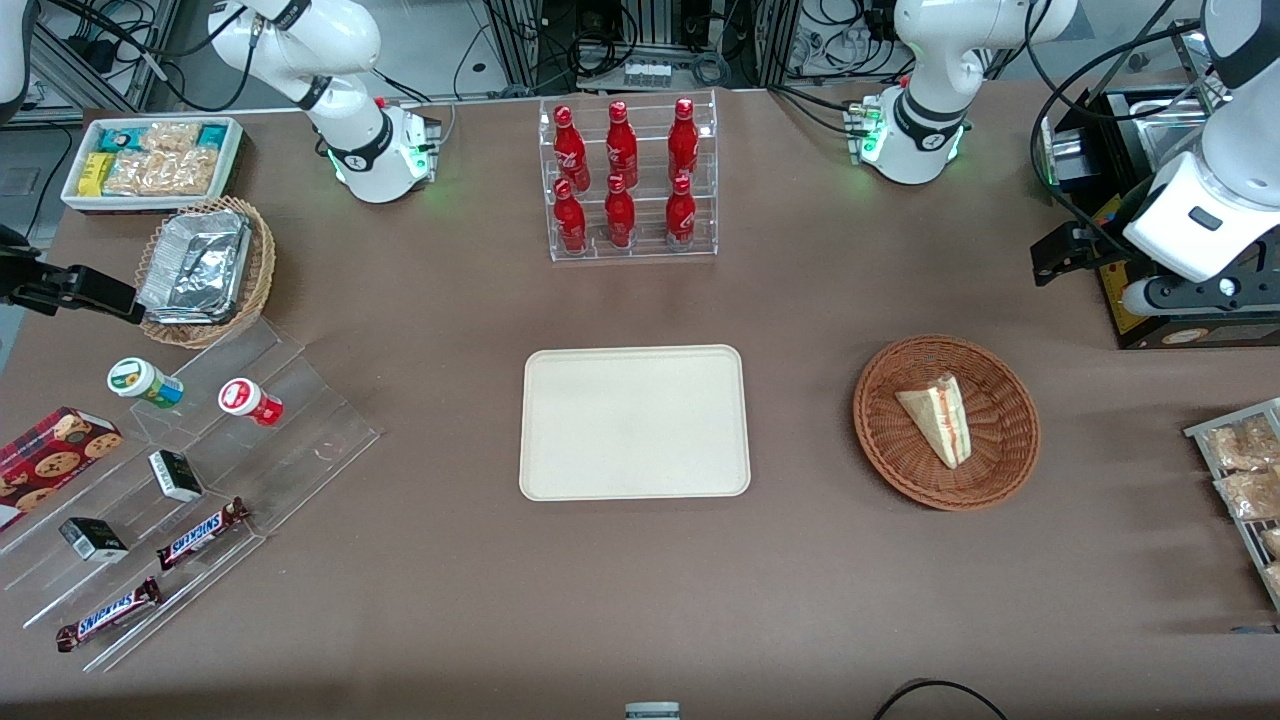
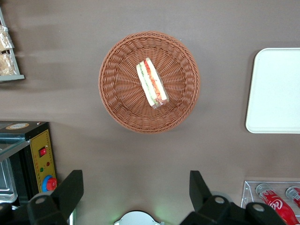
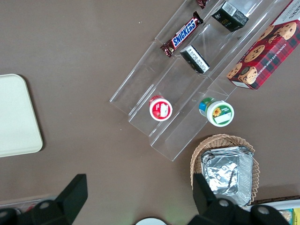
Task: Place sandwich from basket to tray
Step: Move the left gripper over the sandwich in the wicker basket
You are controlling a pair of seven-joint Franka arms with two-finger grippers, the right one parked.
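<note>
Approach step. Gripper (image 2: pixel 133 197) high above table, fingers wide apart, holding nothing. Pale triangular sandwich wedge (image 1: pixel 937 417) lies in round reddish-brown wicker basket (image 1: pixel 1010 455). Flat cream rectangular tray (image 1: pixel 634 422) beside basket. Next: descend, straddle wedge.

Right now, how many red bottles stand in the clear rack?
6: three on the rack's upper step, three on the lower. None seems hidden. The gripper hangs open, high above the table beside the basket.
</note>
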